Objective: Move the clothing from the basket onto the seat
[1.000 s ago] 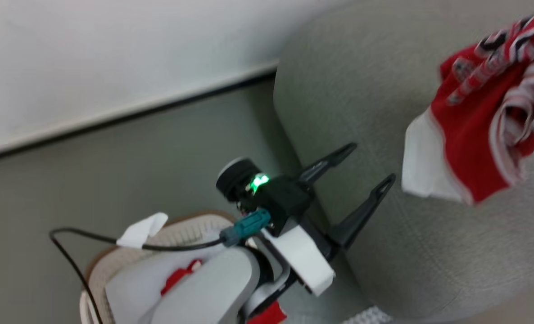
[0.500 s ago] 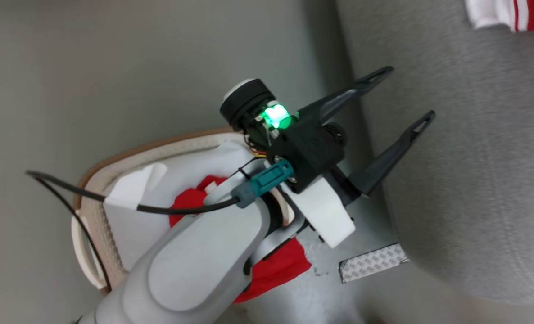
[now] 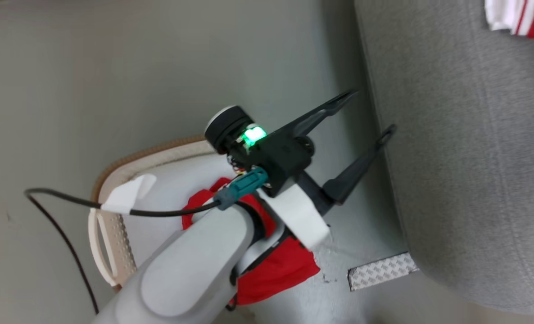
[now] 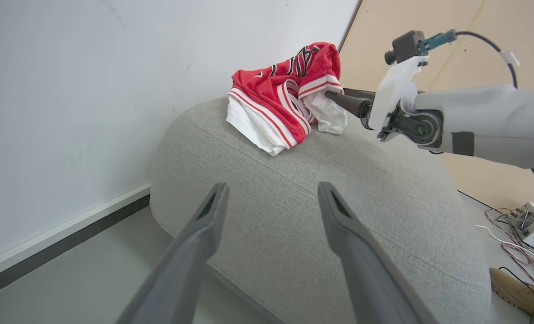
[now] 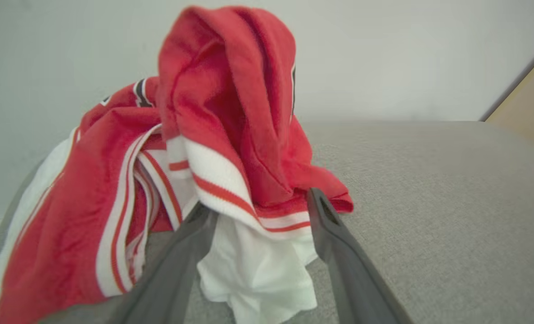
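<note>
Hanging wide open and empty, left jaws point toward the seat (image 3: 474, 157). Red clothing (image 3: 289, 270) in the basket (image 3: 150, 155) lies behind them, under the left forearm (image 3: 190, 274), so the left arm looks nearer. Right jaws, spread apart, straddle the pile (image 5: 231, 135) on the seat, its white hem loose between them.

Basket (image 3: 124, 245) largely behind pale forearm (image 3: 190, 279)

clothing (image 4: 280, 96) on seat (image 4: 294, 180), garment (image 3: 280, 274) in basket (image 3: 114, 245), basket beside seat
</note>
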